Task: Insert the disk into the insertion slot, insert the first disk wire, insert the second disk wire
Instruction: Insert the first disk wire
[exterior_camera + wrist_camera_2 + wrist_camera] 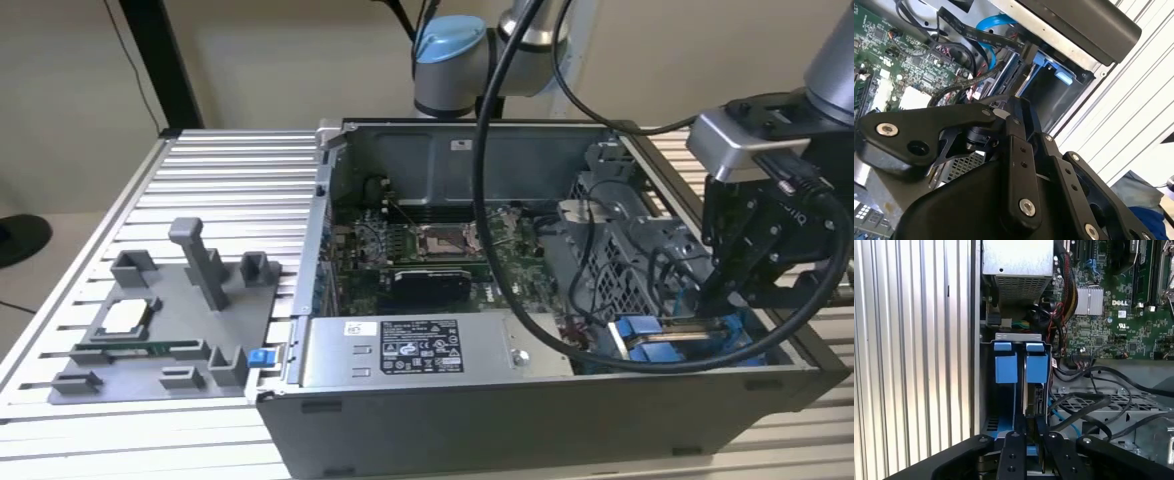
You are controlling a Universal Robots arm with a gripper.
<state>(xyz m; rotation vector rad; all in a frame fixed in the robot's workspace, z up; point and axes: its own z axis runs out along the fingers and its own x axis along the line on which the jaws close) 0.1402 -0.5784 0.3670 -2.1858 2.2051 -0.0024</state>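
Grey parts fixture [147, 330] sits well away from the jaws, at the exterior view's left. The silver power-supply box [414, 350] lies between. Gripper [731, 295] hangs over the insertion slot [667, 340]. In the first wrist view the disk [1035, 397] stands edge-on in that slot, straight ahead of the jaws, beside blue tabs [1005, 367]. Jaws apart or clamped: cannot tell.

The insertion slot [1013, 390] is grey with bright blue tabs [1005, 367], the motherboard [1104, 325] green, the gripper [1028, 434] black.
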